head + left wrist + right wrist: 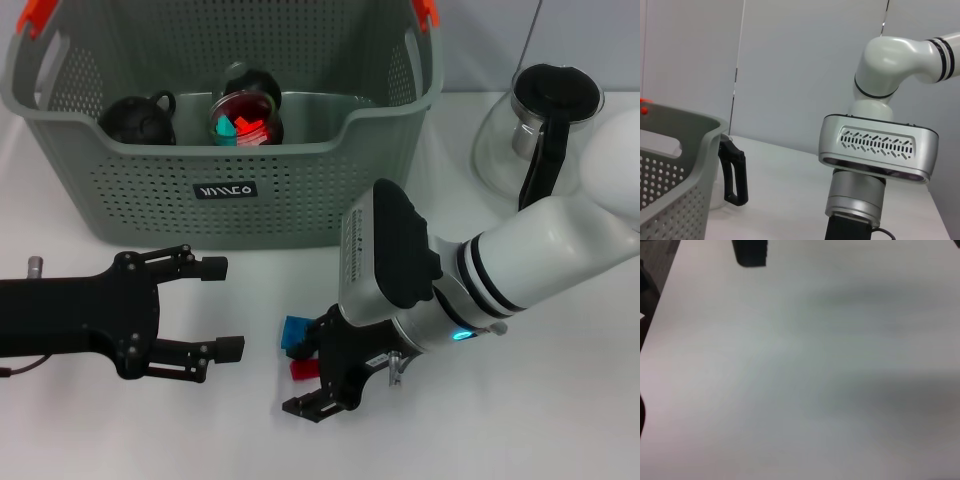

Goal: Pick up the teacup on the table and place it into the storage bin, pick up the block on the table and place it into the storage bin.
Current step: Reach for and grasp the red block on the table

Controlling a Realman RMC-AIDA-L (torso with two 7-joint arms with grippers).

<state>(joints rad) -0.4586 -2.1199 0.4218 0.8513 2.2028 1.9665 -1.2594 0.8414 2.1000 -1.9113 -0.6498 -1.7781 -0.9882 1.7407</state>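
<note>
The right end effector point(312, 375) is low over the blue and red blocks point(297, 333) on the bench point(560, 420), fingers astride the red one; they are open, not pinching. The left end effector point(218, 308) waits spread beside the storage bin point(150, 190).

Right gripper point(322, 375) hides pt of red block point(300, 371) & blue block point(296, 331); right wrist view blurred.

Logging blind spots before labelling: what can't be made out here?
- Right hand, head view: its own body covers part of the red block and blue block.
- Right wrist view: only blurred table.
- Storage bin: front wall hides part of the contents.
- Left hand: open, holding nothing.
</note>
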